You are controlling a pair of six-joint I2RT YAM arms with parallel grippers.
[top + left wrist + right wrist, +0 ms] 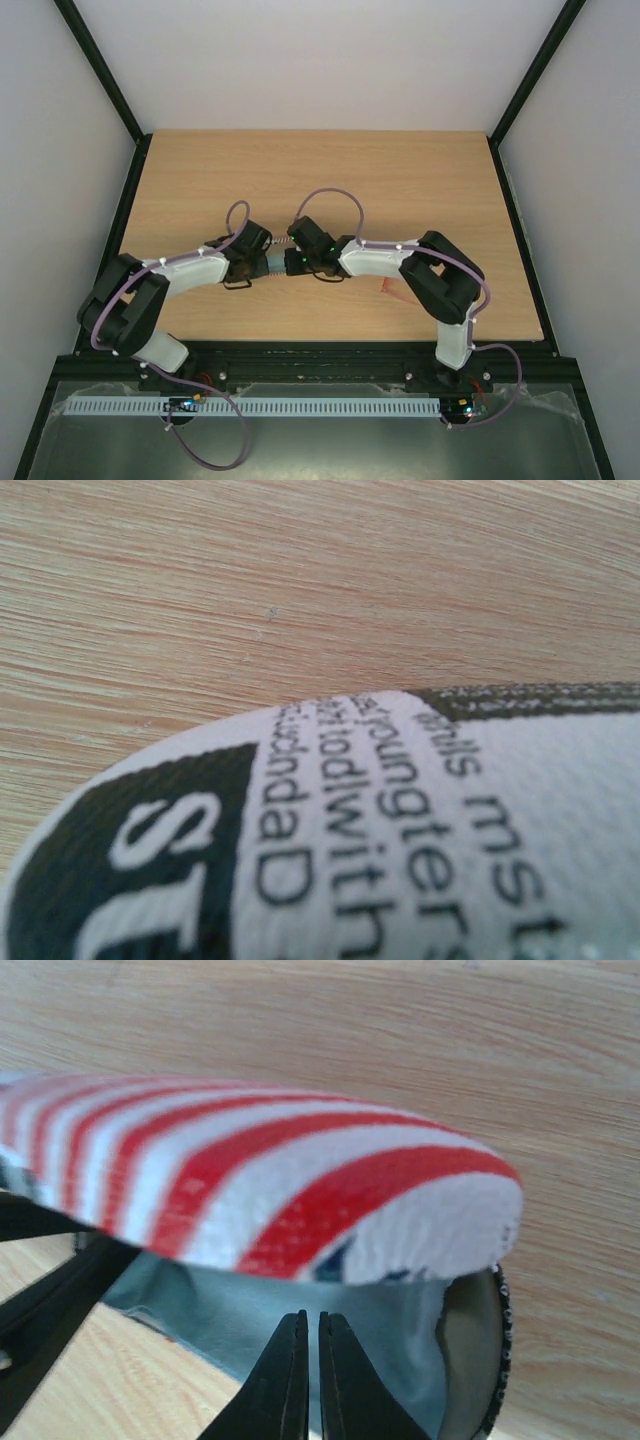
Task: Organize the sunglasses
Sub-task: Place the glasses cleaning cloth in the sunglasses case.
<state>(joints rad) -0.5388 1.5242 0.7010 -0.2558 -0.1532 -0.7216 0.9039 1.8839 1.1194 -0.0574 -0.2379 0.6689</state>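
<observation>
Left pincer shut at the flag-patterned case; right pincer shut, empty, under its raised lid. Sunglasses, I think, lie right of the case, so I'd hold that lid up until they're inside.

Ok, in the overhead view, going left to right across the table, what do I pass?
The left gripper, case, right gripper, what looks like the red sunglasses, partly under the right arm.
</observation>
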